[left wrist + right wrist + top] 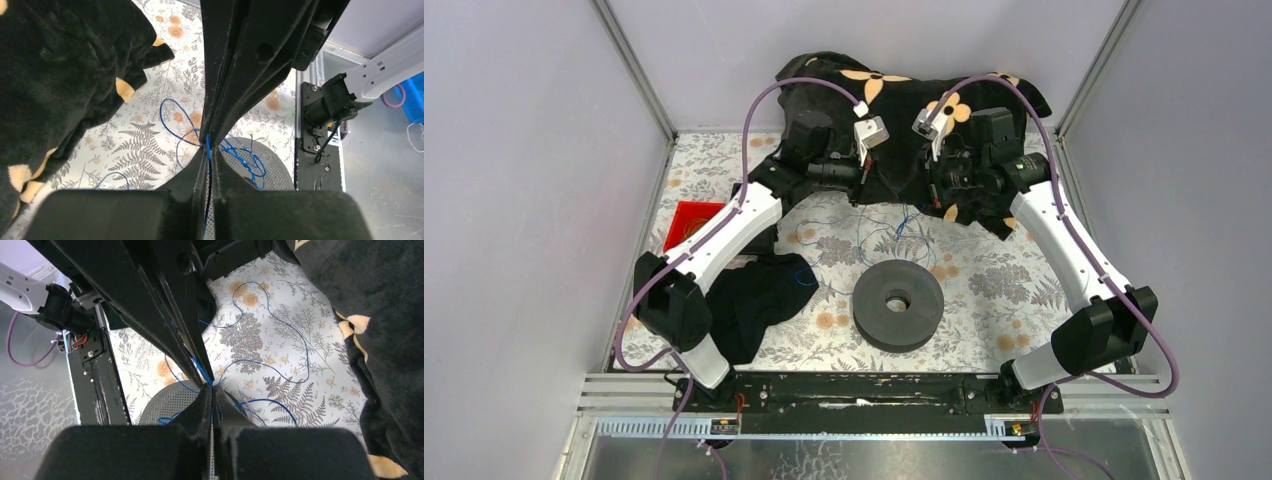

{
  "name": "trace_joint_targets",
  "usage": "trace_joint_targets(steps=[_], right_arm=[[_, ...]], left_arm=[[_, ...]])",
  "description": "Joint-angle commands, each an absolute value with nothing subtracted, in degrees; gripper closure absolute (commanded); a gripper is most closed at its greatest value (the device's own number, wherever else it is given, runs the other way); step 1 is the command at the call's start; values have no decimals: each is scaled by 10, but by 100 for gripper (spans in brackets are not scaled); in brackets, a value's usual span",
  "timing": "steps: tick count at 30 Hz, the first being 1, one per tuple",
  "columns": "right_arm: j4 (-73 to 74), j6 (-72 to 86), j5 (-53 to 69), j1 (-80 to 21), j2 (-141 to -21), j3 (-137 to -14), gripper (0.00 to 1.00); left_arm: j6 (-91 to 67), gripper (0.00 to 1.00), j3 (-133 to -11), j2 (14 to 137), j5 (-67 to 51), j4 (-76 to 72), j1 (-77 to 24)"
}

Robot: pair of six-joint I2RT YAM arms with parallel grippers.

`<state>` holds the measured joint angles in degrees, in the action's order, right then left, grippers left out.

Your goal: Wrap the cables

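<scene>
clamped tight on the cables (pixel 209 167) with the left gripper (pixel 208 145). same closed pinch on them with the right gripper (pixel 212 387), near the black spool (pixel 924 312).

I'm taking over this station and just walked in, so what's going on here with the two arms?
Both arms reach toward the far side of the table, working on the blue cables. The left claw is pinched shut on a strand, and the right claw is shut on one too. The rest of the wire lies in loose loops on the floral tabletop, between the claws and the black spool. Nothing looks wound onto the spool yet.
</scene>
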<state>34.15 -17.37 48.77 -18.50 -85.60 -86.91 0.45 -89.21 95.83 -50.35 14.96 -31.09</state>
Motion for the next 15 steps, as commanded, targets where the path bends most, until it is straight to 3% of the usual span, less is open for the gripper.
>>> trace_joint_targets(steps=[1,5,9,15], right_arm=[[344,-191,476,-188,-848,-871,100],[351,-188,420,-187,-848,-870,100],[358,-189,395,-187,-842,-861,91],[381,-205,403,-186,-824,-849,40]], left_arm=[[39,100,-886,946,-517,156,-312],[71,100,-887,928,-520,191,-303],[81,100,-879,903,-534,192,-284],[88,100,-870,878,-541,192,-265]])
